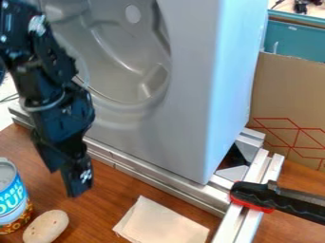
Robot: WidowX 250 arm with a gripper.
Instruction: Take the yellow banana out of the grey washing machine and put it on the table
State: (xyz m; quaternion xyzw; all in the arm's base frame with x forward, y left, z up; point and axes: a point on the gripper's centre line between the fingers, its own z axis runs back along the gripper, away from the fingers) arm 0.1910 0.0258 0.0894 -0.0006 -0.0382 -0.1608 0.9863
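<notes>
Can (11,195) with a blue and dark label and a silvery top stands upright on the left part of the desk (117,187), partly cut off by the view's left side. The black tool (66,183) hangs from the arm, which comes in from the upper left, and points down over the desk between the can and the metal rails (152,179). Whether the tool is spread or pressed together cannot be told from this angle. It is apart from the can, on the can's right, and the can is among the things nearest to it.

Just beside the can, on its right and toward the near side of the desk, lies a pale, oval, potato-like object (45,227) with small dark spots. Farther right, a folded beige cloth (162,223) lies flat on the wood, near the rails.

Behind the tool, a large grey moulded panel (190,95) with a rounded hollow stands upright at the rails. Toward the desk's right side, a clamp (251,193) with a black and red end lies across the rails, its dark bar running off to the right. Behind that stands brown cardboard (292,95) with red lines, and a teal surface (293,40) shows beyond it.
</notes>
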